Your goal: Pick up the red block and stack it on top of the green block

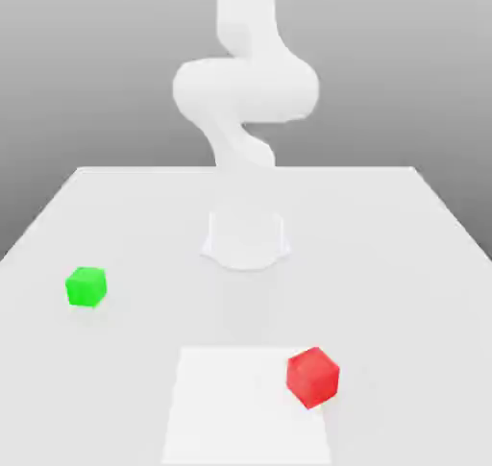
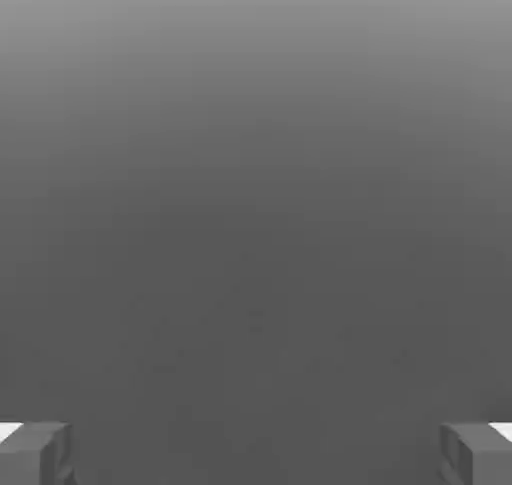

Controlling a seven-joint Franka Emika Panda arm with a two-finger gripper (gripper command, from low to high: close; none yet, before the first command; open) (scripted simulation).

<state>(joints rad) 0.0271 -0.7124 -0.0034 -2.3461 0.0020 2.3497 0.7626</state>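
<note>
My claw (image 2: 256,455) stands as wide as it goes and holds nothing — in the hand view the two fingertips (image 2: 35,453) sit far apart at opposite edges, with only bare grey between them. Neither block lies under it.

The red block (image 1: 312,376) rests on the table (image 1: 404,262) near the front edge in the exterior view, toward that view's right, touching the corner of a paler square patch (image 1: 231,406). It sits turned, one corner pointing at the camera, so its faces run diagonal to the table edges. A cube has no long axis, so I judge either pair of opposite faces will do, provided I roll my wrist to square up with them.

The green block (image 1: 86,286) lies well apart from it, toward the exterior view's left and further back, nearer my base (image 1: 245,241).

The relation that matters: the red block sits out in front of my base and off to the exterior view's right, while my arm (image 1: 245,89) is folded up above the base. So the coming move, as I read it, is a reach forward and down — nothing is picked up yet.

Count: one red block, one green block, one arm, one claw.
</note>
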